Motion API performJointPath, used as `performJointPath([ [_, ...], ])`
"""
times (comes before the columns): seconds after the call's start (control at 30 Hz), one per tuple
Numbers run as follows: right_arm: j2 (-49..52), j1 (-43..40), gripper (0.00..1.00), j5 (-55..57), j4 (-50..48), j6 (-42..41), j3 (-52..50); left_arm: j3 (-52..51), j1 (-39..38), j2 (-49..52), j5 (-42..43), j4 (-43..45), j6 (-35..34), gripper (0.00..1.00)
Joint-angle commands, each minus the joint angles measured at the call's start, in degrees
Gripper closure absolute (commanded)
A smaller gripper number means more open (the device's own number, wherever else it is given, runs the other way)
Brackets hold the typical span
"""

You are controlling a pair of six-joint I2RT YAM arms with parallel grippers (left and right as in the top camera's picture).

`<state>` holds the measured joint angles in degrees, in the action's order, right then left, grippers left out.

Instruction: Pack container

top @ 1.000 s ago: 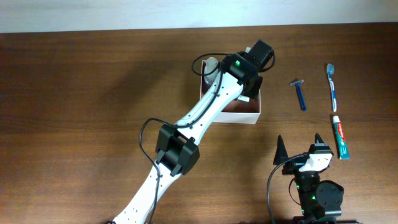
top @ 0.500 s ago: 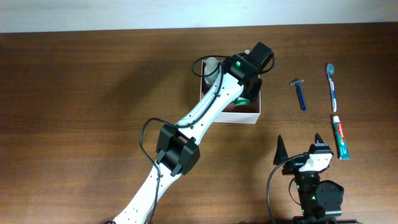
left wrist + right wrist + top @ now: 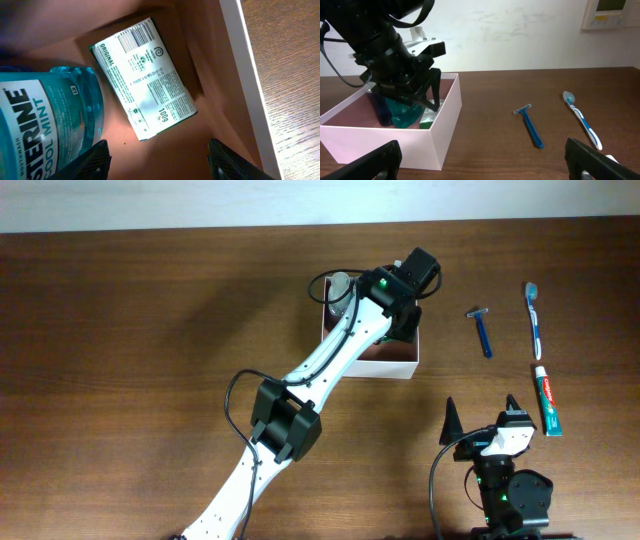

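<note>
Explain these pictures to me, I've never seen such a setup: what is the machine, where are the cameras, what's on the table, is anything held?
Two robot arms stand at a wooden table. One picture looks down from above; the other two come from a camera on each arm's wrist. The left arm reaches into a white box; its gripper is open and holds nothing. Inside the box are a blue mouthwash bottle and a white-and-green packet. The right gripper rests open and empty, away from the box. On the table to the right of the box lie a razor, a toothbrush and a toothpaste tube.
</note>
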<state>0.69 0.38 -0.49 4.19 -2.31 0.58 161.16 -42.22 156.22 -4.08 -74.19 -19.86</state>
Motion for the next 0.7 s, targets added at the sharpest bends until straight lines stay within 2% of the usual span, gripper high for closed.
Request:
performJointPath([
  [0.0, -0.5, -0.5, 0.01, -0.5, 0.3, 0.4, -0.3, 3.4, 0.0, 0.4, 0.2, -0.3, 2.3, 0.36],
  [0.17, -0.5, -0.5, 0.01, -0.5, 0.3, 0.4, -0.3, 10.4, 0.0, 0.4, 0.2, -0.7, 4.4, 0.29],
  [0.3, -0.5, -0.5, 0.01, -0.5, 0.3, 0.4, -0.3, 18.0, 0.0, 0.4, 0.2, -1.6, 6.1, 0.28],
  [0.47, -0.5, -0.5, 0.01, -0.5, 0.3, 0.4, -0.3, 18.7, 0.0, -3.0, -0.8, -1.3, 6.5, 0.24],
  [0.67, -0.5, -0.5, 0.01, -0.5, 0.3, 0.4, -0.3, 18.7, 1.7, -8.3, -9.5, -1.3, 6.7, 0.23],
])
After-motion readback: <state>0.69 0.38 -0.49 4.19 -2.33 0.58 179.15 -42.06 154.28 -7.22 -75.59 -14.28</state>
